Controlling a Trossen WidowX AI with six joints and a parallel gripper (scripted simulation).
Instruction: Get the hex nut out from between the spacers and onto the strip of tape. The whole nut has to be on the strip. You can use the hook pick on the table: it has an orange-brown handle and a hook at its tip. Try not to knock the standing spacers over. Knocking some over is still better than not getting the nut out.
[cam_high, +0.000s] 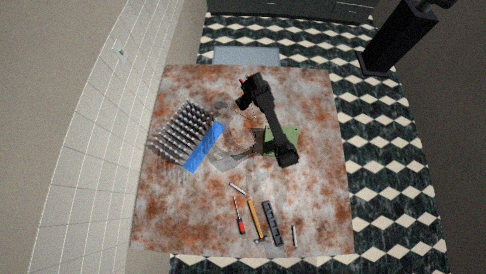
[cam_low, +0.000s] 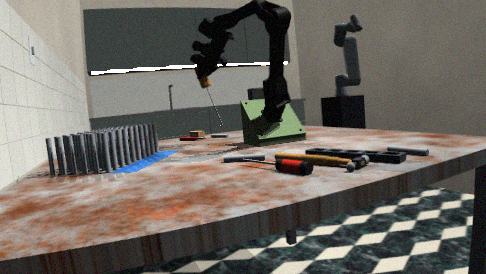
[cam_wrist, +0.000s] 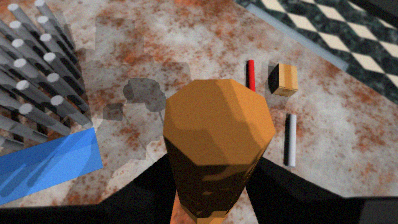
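Hook pick (cam_low: 204, 81) above rust-mottled table (cam_low: 150, 200)

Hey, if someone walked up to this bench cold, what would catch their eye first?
Probably the black arm raised high over the rusty table, its end effector shut on the orange-brown handle of the hook pick, thin shaft hanging down. Next, the dense block of grey standing spacers at the table's left, with the bright blue strip of tape lying along its edge.
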